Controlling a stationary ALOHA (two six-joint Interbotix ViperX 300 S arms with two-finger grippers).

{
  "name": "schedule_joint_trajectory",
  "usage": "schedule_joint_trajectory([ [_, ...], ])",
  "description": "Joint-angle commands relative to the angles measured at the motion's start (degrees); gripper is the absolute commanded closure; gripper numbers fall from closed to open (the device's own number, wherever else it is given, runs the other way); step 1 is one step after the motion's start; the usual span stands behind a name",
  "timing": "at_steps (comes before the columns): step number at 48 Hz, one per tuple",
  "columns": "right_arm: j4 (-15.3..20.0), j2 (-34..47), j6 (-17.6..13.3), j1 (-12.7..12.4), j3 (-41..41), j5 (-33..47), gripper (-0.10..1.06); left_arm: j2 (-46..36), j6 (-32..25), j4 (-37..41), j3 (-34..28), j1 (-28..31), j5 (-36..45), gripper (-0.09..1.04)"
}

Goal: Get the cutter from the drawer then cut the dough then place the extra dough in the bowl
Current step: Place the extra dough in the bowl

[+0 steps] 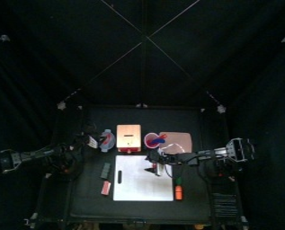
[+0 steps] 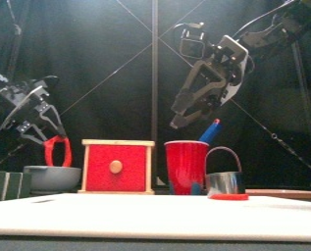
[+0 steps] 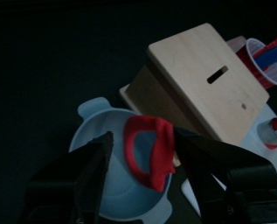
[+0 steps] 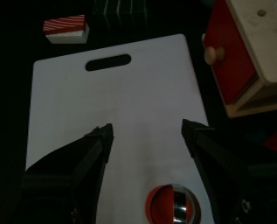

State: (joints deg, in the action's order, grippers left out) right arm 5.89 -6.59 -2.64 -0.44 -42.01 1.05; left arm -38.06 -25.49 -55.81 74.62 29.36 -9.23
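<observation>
A red dough ring (image 2: 57,152) hangs from my left gripper (image 2: 40,125), which is shut on it just above the blue-grey bowl (image 2: 53,178). In the left wrist view the dough ring (image 3: 148,153) sits between the jaws over the bowl (image 3: 103,136). The round metal cutter (image 2: 224,182) stands on a red dough disc (image 2: 229,197) on the white cutting board (image 2: 144,216). My right gripper (image 2: 184,120) hangs open high above the board (image 4: 117,96), left of the cutter (image 4: 172,204). In the top view the left gripper (image 1: 94,144) is left of the box, and the right gripper (image 1: 156,163) is over the board.
The wooden box (image 1: 130,137) with its red drawer front (image 2: 119,167) stands between the bowl and the red cup (image 2: 186,167) holding a blue knife (image 2: 210,130). A pink tray (image 1: 185,144) lies at the back right. Toy sushi pieces (image 4: 68,26) lie left of the board.
</observation>
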Motion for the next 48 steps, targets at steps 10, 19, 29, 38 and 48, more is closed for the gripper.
schedule_joint_trajectory([
  [10, 0.09, -0.53, 0.0, -0.09, 1.58, 0.09, 0.02, 2.72, -0.09, 2.29, -1.14, -2.46, -4.48, 0.01],
  [19, 0.09, -0.44, 0.0, -0.09, 1.58, 0.09, 0.02, 2.72, -0.09, 2.55, -1.41, -3.6, -4.66, -0.03],
  [29, 0.09, -0.18, -0.09, -0.09, 1.67, 0.09, 0.02, 2.72, 0.09, 1.58, -1.41, -4.04, -4.92, -0.03],
  [38, 0.09, -0.09, -0.09, 0.0, 1.67, 0.09, 0.02, 2.72, 0.09, -2.72, -0.53, -3.16, -4.57, -0.03],
  [48, 0.09, 0.0, -0.09, 0.0, 1.67, 0.09, 0.02, 2.81, 0.09, -5.54, -0.44, -2.9, -3.96, -0.03],
])
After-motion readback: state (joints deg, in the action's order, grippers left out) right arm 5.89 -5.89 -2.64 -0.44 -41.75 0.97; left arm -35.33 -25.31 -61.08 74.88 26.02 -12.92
